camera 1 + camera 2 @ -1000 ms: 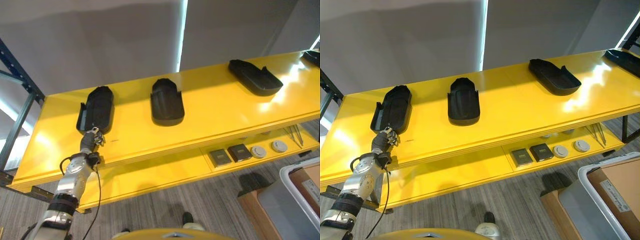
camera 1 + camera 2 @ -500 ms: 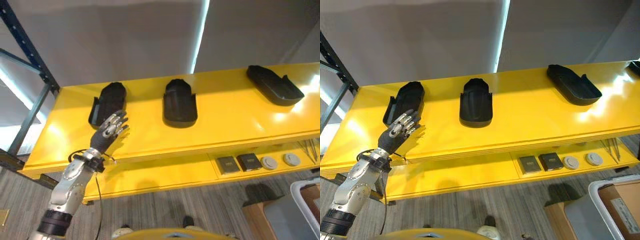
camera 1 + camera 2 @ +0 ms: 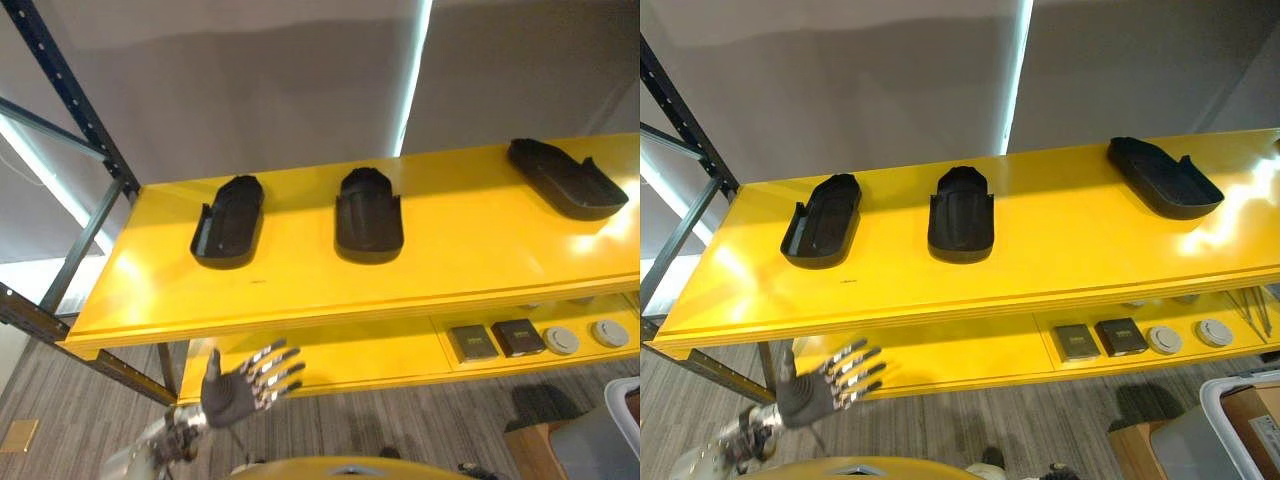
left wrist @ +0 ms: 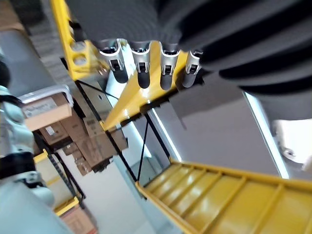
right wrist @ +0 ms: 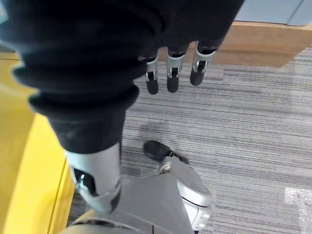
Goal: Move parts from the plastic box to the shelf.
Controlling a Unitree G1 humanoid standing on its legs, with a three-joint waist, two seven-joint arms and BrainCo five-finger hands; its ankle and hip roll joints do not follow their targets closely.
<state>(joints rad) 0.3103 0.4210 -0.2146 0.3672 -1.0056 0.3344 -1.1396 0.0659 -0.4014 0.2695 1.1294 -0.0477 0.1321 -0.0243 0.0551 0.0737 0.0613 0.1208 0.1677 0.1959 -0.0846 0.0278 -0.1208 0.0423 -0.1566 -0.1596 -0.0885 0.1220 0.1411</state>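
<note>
- Right now, the left robot hand (image 3: 240,385) hangs low in front of the yellow shelf (image 3: 300,290), below its front edge, fingers spread and straight, grasping nothing.
- Its own wrist view agrees: the fingers (image 4: 141,68) stand in a loose row, nothing between them, with yellow racking beyond.
- Up on the shelf's top board sit four black moulded parts, well apart from one another, the last barely in view at the far right.
- The left part (image 3: 228,220) lies nearest the shelf's left end, hollow side up, lengthwise front to back.
- The middle part (image 3: 368,213) sits near the centre, a shorter and broader shell.
- The third part (image 3: 1165,177) rests toward the right end, angled, hollow side up with a raised lip on one edge.
- The left robot hand is clear of all four; none of them is touched.
- Down below, a lower board (image 3: 970,360) of the shelf carries two dark square pieces (image 3: 1098,340) and two pale round discs (image 3: 1189,336), lined up side by side.
- Bottom right, the corner of the plastic box (image 3: 1240,430) peeks in on the grey floor (image 5: 253,126), its contents too cut off to tell.
- The right robot hand (image 5: 173,68) points down over that floor, fingers relaxed and straight, holding nothing.
- A blue-grey rack upright (image 3: 75,110) stands at the shelf's left end.
</note>
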